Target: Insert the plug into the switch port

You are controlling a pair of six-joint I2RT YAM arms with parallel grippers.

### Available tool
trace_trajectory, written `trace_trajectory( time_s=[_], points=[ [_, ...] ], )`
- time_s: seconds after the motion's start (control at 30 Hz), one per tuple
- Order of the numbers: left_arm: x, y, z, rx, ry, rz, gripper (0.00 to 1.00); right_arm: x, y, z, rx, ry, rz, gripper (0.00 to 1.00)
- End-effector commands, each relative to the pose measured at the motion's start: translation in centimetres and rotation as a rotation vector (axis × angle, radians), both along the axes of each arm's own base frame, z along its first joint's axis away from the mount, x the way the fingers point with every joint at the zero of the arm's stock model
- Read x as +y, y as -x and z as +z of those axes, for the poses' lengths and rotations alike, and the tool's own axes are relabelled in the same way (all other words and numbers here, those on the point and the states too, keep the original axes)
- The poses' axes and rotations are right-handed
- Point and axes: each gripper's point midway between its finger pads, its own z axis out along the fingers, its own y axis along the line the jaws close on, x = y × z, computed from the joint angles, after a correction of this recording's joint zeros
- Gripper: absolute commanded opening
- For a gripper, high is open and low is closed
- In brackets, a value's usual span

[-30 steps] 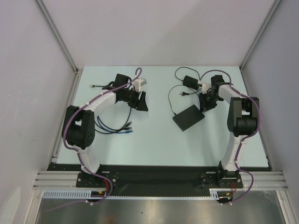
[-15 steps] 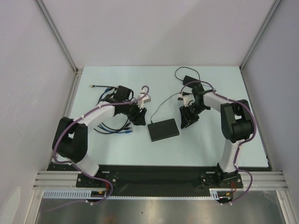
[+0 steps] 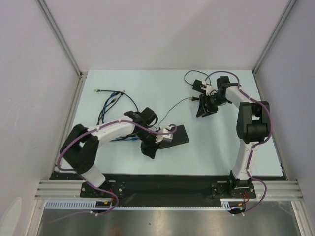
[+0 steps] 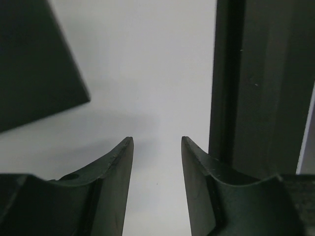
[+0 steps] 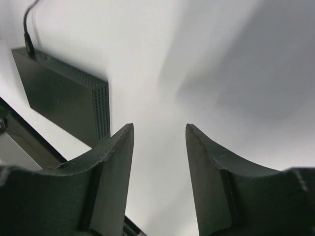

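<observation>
The switch is a flat black box lying near the table's front middle. My left wrist is over its left end. The left gripper points toward the near edge, just off the box, and is open with only bare table between its fingers. My right gripper is at the back right, open and holding nothing. A thin black cord runs from beside it down toward the switch. The small black plug lies just left of my right gripper. Where the cord meets the switch is hidden behind my left wrist.
A chunky black power adapter sits just behind the right gripper. Blue and black cables lie at the left. In the left wrist view a dark slab stands close on the right.
The switch slid left and toward the near edge, and my left arm swung down beside it. The right gripper drew back toward the adapter and opened wider. The left jaws narrowed somewhat.
</observation>
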Motion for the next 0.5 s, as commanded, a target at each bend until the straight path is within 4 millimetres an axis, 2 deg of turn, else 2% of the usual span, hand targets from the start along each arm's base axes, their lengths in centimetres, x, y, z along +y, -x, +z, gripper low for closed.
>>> trace_trajectory(
  time_s=[0.0, 0.1, 0.17, 0.2, 0.23, 0.27, 0.37, 0.47],
  points=[
    [-1.9, 1.9, 0.2, 0.097, 0.047, -0.157, 0.48, 2.0, -2.2, 0.6, -0.013, -0.075, -0.014, 0.52],
    [-3.3, 2.5, -0.6, 0.128, 0.054, -0.209, 0.48, 3.5, -3.3, 0.1, -0.014, -0.102, -0.009, 0.52],
    [-4.4, 2.4, -1.0, 0.131, 0.051, -0.183, 0.48, 4.6, -4.0, -0.1, -0.011, -0.133, -0.014, 0.52],
    [-5.7, 1.0, -1.3, 0.081, 0.085, -0.154, 0.48, 5.1, -4.2, -0.1, -0.010, -0.145, -0.010, 0.52],
    [-6.3, 0.5, -1.4, 0.090, 0.076, -0.089, 0.48, 5.3, -4.5, -0.2, -0.015, -0.155, -0.011, 0.52],
    [-7.3, -1.1, -1.7, 0.029, 0.093, -0.054, 0.49, 5.8, -4.7, -0.5, -0.007, -0.169, -0.004, 0.52],
    [-7.6, -3.5, -2.8, -0.023, 0.031, 0.066, 0.49, 6.6, -5.0, -1.2, -0.008, -0.186, 0.012, 0.52],
    [-7.7, -5.5, -3.9, -0.079, -0.015, 0.104, 0.48, 7.7, -4.7, -2.5, 0.002, -0.194, 0.044, 0.52]
  ],
)
